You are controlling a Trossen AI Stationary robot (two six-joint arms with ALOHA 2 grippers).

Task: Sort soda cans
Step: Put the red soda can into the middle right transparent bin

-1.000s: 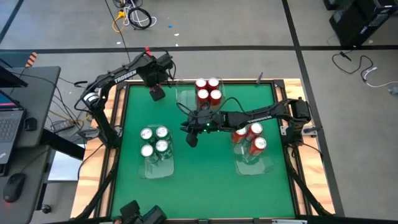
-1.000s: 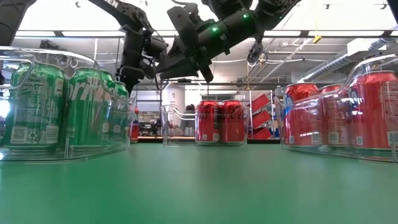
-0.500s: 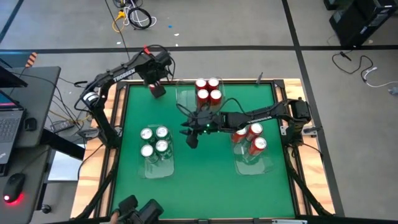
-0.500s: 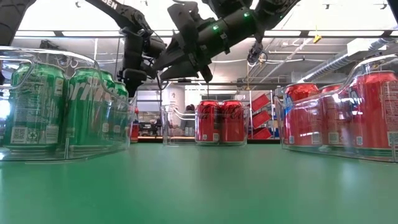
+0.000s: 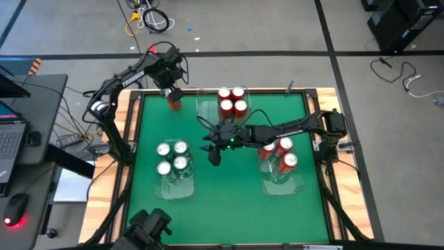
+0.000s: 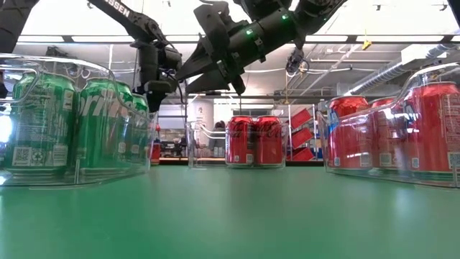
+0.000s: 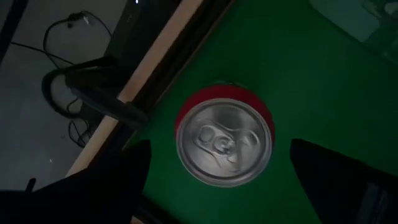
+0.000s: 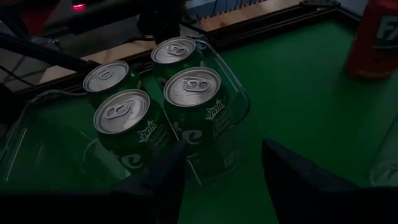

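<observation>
Hovering at the bench's [image 5: 222, 201] eleven o'clock corner, your left end effector [image 7: 217, 180] gapes above a red can [image 7: 224, 142]; your right end effector [image 8: 221, 168], fingers apart, waits mid-bench near the green cans [image 8: 158, 102].

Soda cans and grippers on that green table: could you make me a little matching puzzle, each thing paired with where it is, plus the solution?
Things:
1. four green cans
2. lone red can
3. left gripper
4. right gripper

Places:
A. standing alone on the green mat at the far left corner, outside any tray
B. raised over the middle of the table, empty
C. together in the clear tray on the left side
D. directly above the lone can, fingers spread to either side

Pairs: 1-C, 2-A, 3-D, 4-B
</observation>
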